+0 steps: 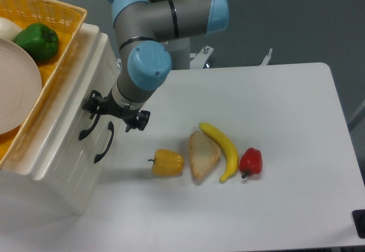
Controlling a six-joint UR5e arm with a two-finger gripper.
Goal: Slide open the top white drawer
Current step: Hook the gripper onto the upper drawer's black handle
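A white table [274,109] stands before a grey wall, with a cream cabinet [57,166] at its left edge carrying a yellow basket [57,21] that holds a plate [17,86] and a green pepper [37,40]. The top white drawer [71,124] sits shut in the cabinet's front, its curved black handle [88,127] just above the lower drawer's handle [104,143]. The hand [114,112] hangs right at the upper handle, its two black fingers spread apart (one near the handle's top end, the other out toward the table); whether either touches the handle I cannot tell. To do this step well, the fingers should straddle the handle's bow squarely, close firmly, then pull straight out along the drawer's travel, without lifting or twisting. A yellow pepper [168,162], bread slice [203,155], banana [223,149] and red pepper [251,161] lie near the pull path.
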